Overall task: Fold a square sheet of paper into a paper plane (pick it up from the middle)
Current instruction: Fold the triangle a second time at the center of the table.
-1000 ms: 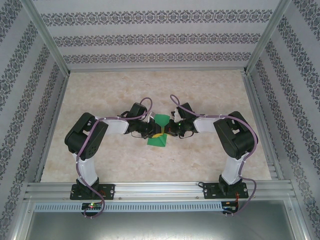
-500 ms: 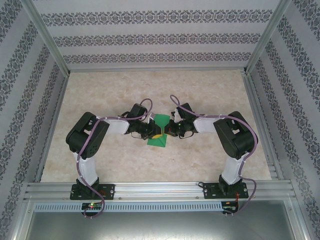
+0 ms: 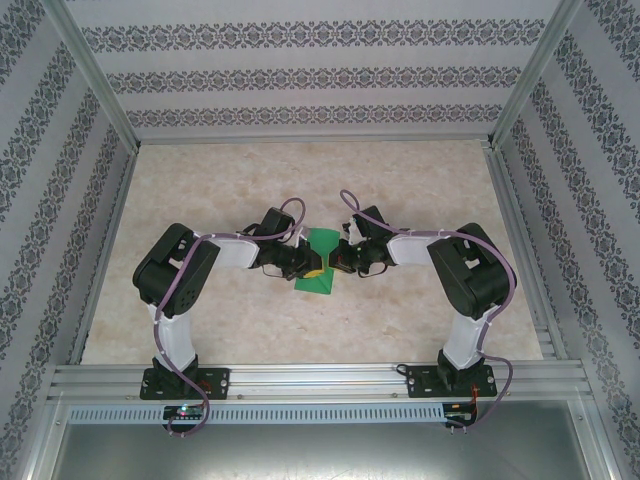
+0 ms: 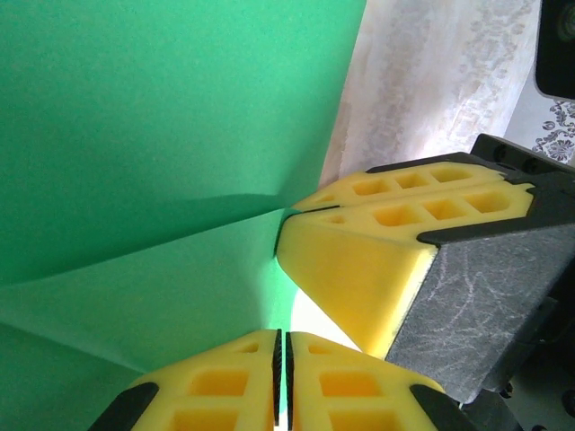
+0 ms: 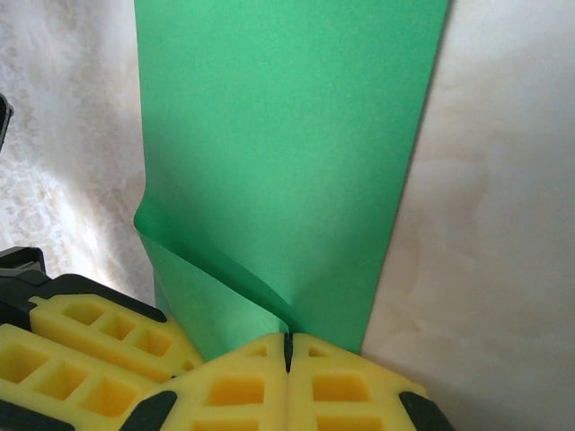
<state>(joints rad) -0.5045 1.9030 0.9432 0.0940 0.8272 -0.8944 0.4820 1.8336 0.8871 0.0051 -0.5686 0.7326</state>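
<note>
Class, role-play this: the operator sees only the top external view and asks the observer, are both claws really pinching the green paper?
Observer: No for the left claw: the left wrist view shows its yellow pads slightly apart at the square sheet of paper.
Operator: And the right?
Observer: The right claw is shut, with the paper caught at its tips.
Operator: Is the paper flat there?
Observer: No. In the right wrist view a raised crease runs from the sheet's edge to those tips.
</note>
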